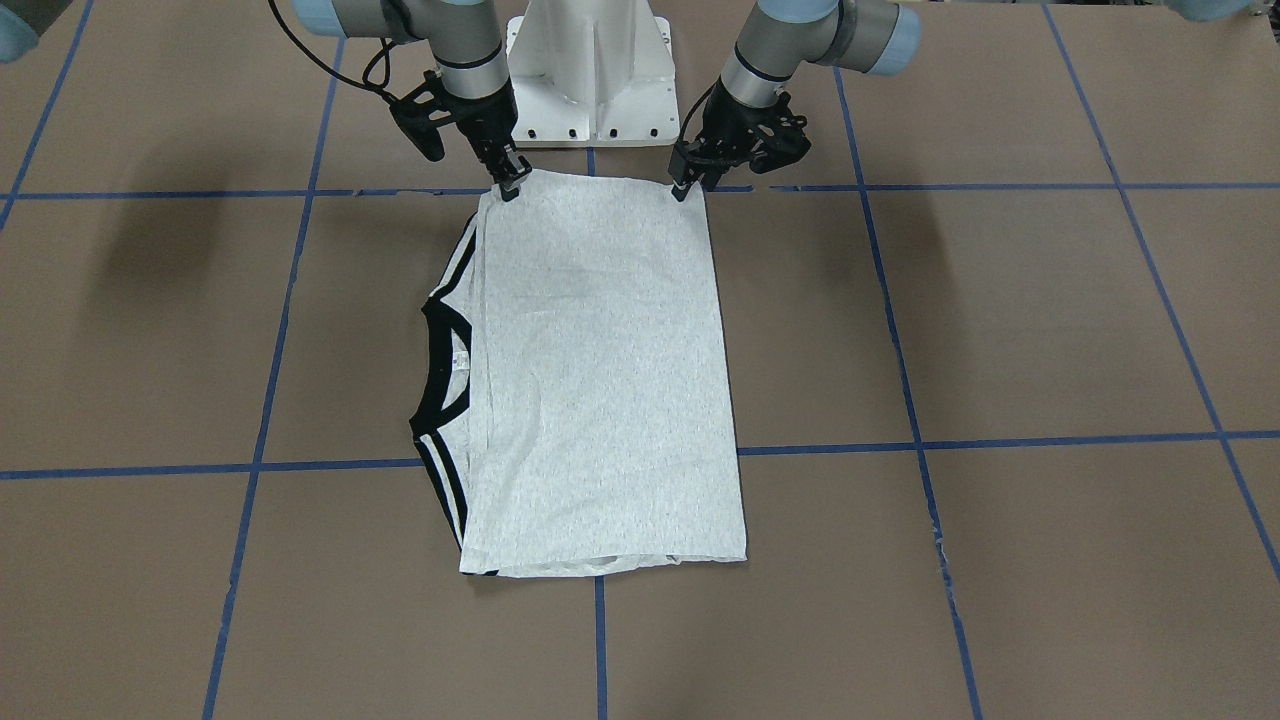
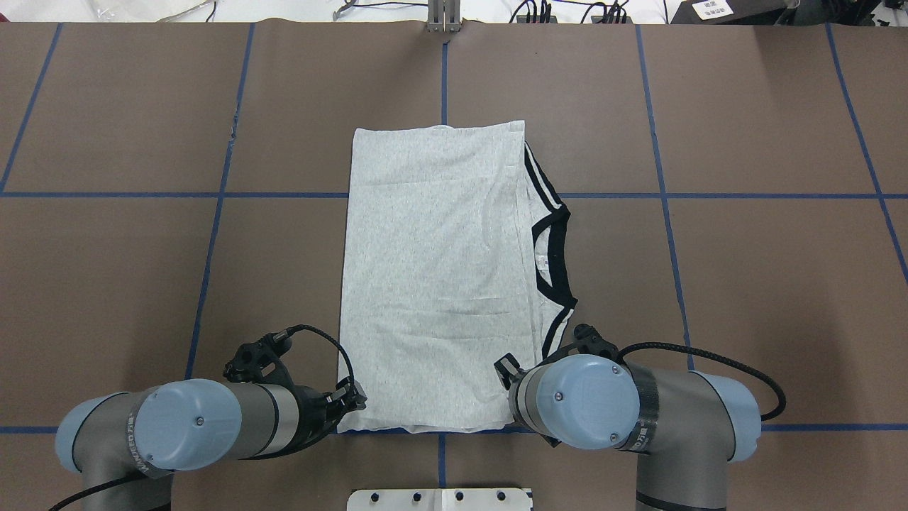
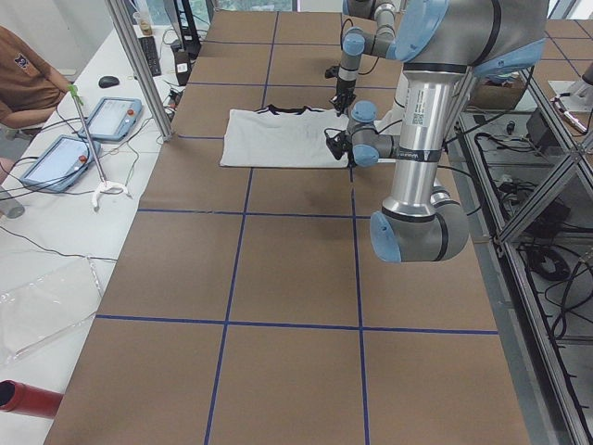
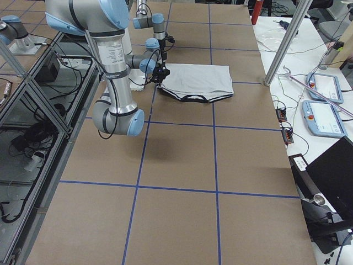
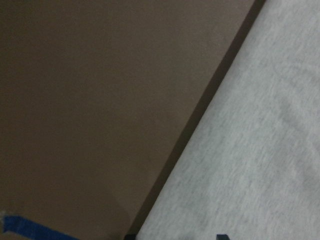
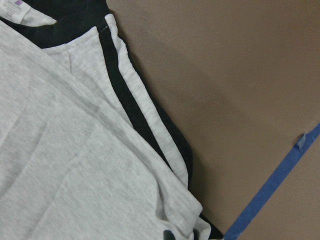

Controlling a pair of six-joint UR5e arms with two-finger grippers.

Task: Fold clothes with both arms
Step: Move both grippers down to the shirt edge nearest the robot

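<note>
Two arms come in from the top of the front-facing view, the right arm at upper left and the left arm at upper right, each wrist bent so that its tool points down at the table. The right tool touches the top left corner of the grey T-shirt and the left tool its top right corner, but only the right is clamped on the cloth; the left is partly open. The T-shirt lies flat in the middle of the frame, folded into a tall rectangle, with its black collar and shoulder stripes showing along its left edge.
</note>
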